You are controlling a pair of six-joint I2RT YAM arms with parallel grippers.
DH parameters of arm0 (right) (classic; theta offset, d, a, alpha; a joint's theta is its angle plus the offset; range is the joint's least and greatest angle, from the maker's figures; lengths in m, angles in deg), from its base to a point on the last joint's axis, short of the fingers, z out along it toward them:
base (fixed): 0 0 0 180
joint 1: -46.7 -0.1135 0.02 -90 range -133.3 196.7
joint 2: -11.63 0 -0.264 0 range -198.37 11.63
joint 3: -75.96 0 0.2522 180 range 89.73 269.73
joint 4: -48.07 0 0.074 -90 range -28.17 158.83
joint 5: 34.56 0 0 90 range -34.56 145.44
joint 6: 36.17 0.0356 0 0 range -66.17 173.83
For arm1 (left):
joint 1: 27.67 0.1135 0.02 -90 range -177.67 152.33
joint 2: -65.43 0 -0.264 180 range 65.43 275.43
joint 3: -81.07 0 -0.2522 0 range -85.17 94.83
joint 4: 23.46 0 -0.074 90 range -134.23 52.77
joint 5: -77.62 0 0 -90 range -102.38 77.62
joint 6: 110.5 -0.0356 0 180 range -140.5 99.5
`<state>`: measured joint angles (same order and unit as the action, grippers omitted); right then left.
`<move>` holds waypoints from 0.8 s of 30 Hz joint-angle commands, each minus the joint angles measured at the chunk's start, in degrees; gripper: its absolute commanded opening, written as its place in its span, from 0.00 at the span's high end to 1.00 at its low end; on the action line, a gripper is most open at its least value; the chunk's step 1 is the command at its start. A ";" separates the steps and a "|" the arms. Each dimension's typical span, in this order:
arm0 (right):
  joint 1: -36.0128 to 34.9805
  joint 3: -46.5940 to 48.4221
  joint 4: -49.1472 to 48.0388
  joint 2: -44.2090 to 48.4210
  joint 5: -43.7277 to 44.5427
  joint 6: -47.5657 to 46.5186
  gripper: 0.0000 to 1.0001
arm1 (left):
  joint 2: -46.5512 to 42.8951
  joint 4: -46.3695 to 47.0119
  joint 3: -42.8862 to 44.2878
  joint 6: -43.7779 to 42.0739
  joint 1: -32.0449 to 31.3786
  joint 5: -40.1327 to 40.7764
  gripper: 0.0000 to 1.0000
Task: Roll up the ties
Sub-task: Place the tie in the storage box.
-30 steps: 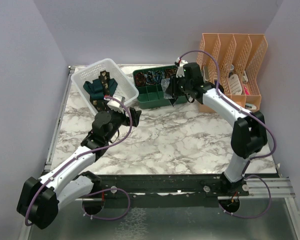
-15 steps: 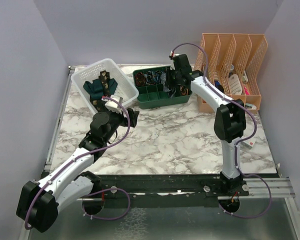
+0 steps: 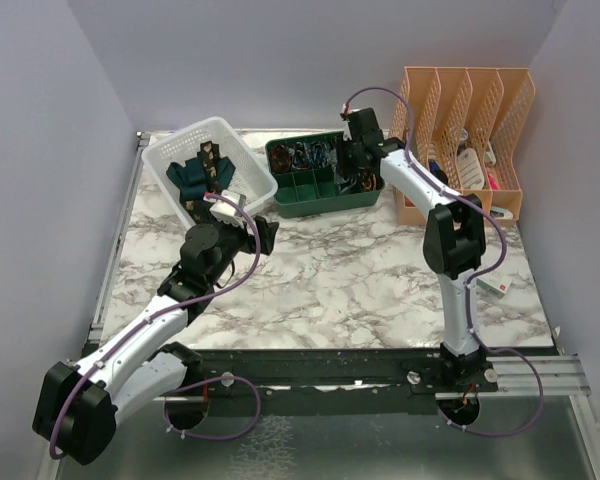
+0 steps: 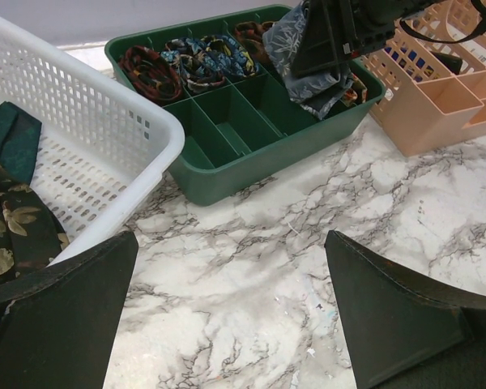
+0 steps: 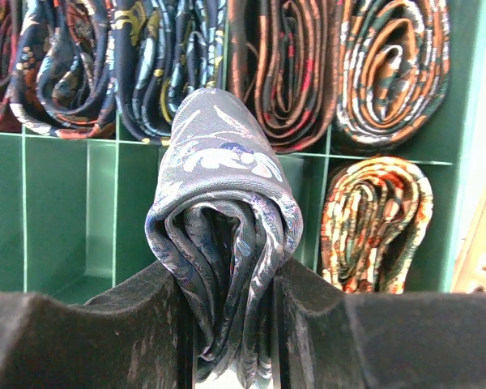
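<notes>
My right gripper (image 5: 227,324) is shut on a rolled blue-grey patterned tie (image 5: 223,211) and holds it over the right end of the green divided tray (image 3: 315,203). The left wrist view shows that tie (image 4: 308,61) hanging above the tray (image 4: 251,166). Several rolled ties (image 5: 389,65) fill the tray's back compartments. A plain dark teal tie (image 4: 12,138) and a black-brown tie with gold pattern (image 4: 8,235) lie unrolled in the white basket (image 4: 89,138). My left gripper (image 4: 231,239) is open over bare marble, just in front of the basket (image 3: 250,185).
An orange file organizer (image 3: 470,110) stands at the back right, close to the right of my right gripper (image 3: 352,170). A small white packet (image 3: 495,287) lies near the table's right edge. My left gripper (image 3: 270,235) hovers between basket and tray.
My right gripper has swung left with the rolled tie, from beside the organizer to above the tray, and is still moving. The left arm has barely shifted.
</notes>
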<state>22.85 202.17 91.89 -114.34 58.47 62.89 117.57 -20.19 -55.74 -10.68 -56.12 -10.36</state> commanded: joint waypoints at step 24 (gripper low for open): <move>1.20 2.54 13.56 -5.43 -4.01 -7.40 0.94 | 2.41 0.84 -1.45 0.46 0.42 -3.48 0.01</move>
<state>24.53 201.56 97.03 -116.66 56.66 57.01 119.26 -20.17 -56.15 -10.61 -56.12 -11.50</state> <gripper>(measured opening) 0.359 0.990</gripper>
